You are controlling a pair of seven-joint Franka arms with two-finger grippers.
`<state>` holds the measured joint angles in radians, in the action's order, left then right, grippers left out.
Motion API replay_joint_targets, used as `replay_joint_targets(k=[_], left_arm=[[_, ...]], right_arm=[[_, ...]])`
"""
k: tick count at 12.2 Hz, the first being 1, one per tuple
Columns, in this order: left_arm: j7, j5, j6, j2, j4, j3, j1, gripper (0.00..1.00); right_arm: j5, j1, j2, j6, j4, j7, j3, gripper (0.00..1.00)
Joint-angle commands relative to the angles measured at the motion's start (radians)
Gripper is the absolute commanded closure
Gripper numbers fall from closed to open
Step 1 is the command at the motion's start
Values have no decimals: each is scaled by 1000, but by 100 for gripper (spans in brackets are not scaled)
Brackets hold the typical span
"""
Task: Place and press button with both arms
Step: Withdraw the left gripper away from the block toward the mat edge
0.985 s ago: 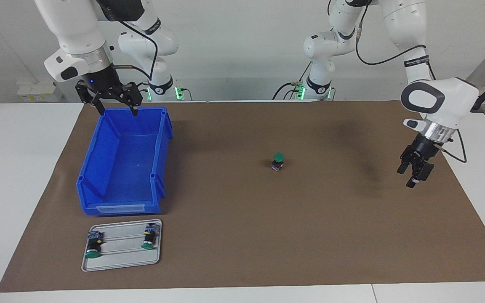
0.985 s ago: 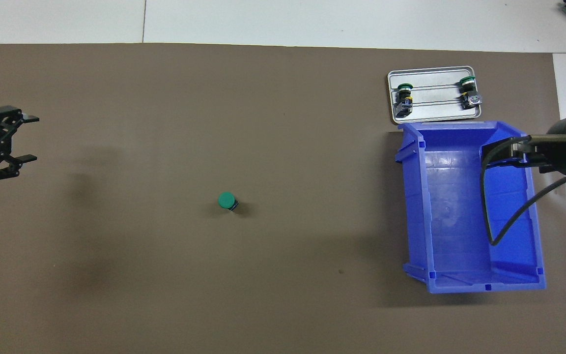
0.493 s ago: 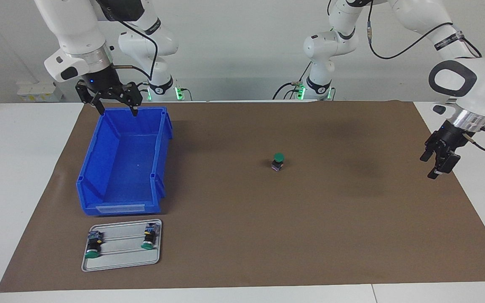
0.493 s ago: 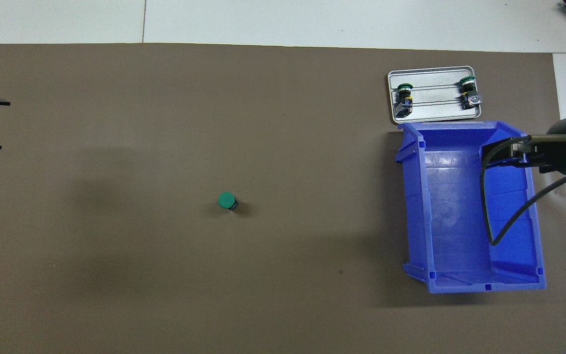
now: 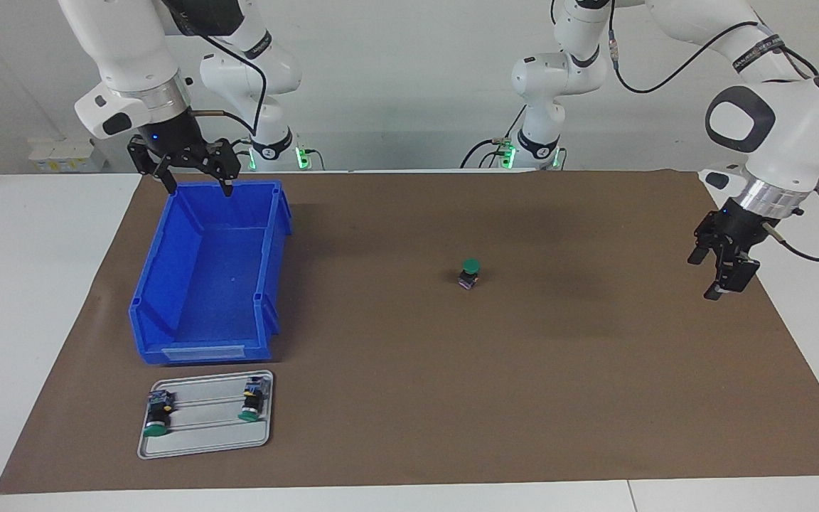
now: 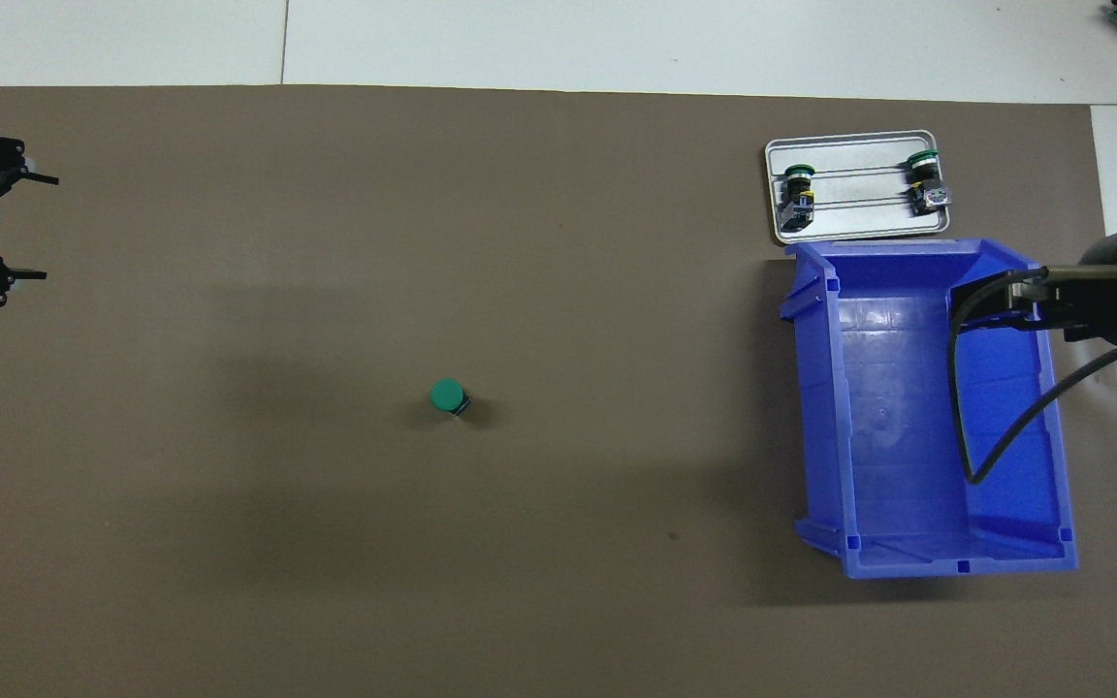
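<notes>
The button (image 5: 470, 272) (image 6: 448, 396) stands upright with its green cap up on the brown mat (image 5: 409, 398), in the middle of the table, and nothing touches it. My left gripper (image 5: 704, 278) (image 6: 47, 228) hangs open and empty over the mat's edge at the left arm's end, well apart from the button. My right gripper (image 5: 199, 190) is open and empty above the rim of the blue bin (image 5: 278, 249) (image 6: 815, 407), toward the bin's end farthest from the robots.
A silver tray (image 5: 203, 435) (image 6: 859, 223) lies on the mat just farther from the robots than the bin. Two more green-capped buttons (image 5: 157, 417) (image 5: 252, 403) lie on their sides on it. The bin holds nothing that I can see.
The left arm lifted and swung outward toward its own end of the table, then came slightly back, with its wrist turned. The right arm and the button stayed still.
</notes>
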<state>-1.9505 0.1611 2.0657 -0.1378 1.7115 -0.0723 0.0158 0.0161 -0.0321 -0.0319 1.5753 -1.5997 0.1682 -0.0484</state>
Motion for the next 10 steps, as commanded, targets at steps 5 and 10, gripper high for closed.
replay_joint_targets(k=[5, 10], left_arm=[[394, -77, -145, 98, 22, -8, -54, 0], [733, -81, -191, 119, 34, -12, -33, 0]], right_arm=[[-4, 11, -19, 3, -17, 16, -8, 0], [-4, 11, -19, 3, -17, 14, -8, 0]])
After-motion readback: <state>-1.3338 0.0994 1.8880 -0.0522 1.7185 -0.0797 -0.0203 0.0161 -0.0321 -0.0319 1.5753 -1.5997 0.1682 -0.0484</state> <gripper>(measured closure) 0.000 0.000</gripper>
